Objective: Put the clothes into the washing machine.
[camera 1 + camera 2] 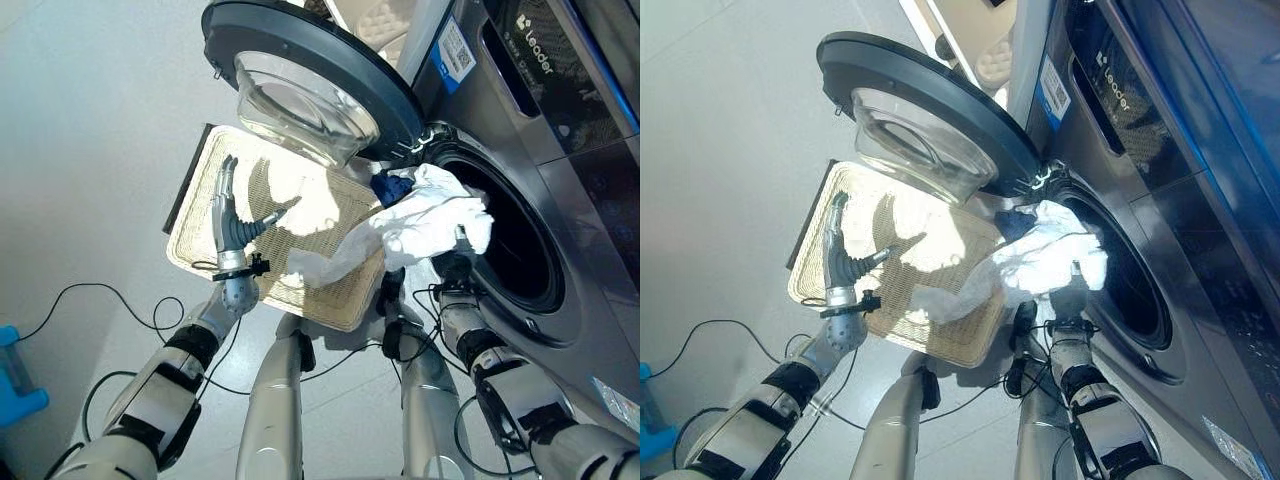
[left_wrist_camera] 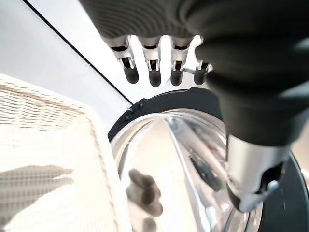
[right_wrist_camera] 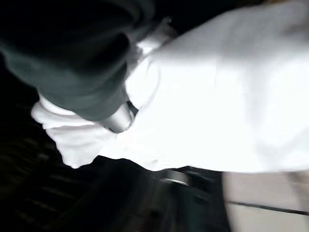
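Observation:
A white cloth [image 1: 430,215] is bunched at the mouth of the washing machine drum [image 1: 525,250], and its tail trails back over the wicker basket [image 1: 192,240]. My right hand [image 1: 457,262] is under the bunch; in the right wrist view its thumb [image 3: 118,121] is pinched into the white cloth [image 3: 217,96]. A dark blue cloth [image 1: 392,186] lies at the drum's rim beside the door hinge. My left hand [image 1: 232,222] hovers open over the basket, fingers straight, holding nothing.
The round washer door [image 1: 300,60] with its glass bowl [image 2: 183,159] stands swung open above the basket's far end. The grey machine front [image 1: 590,180] rises on the right. A blue object [image 1: 15,375] sits on the floor at far left.

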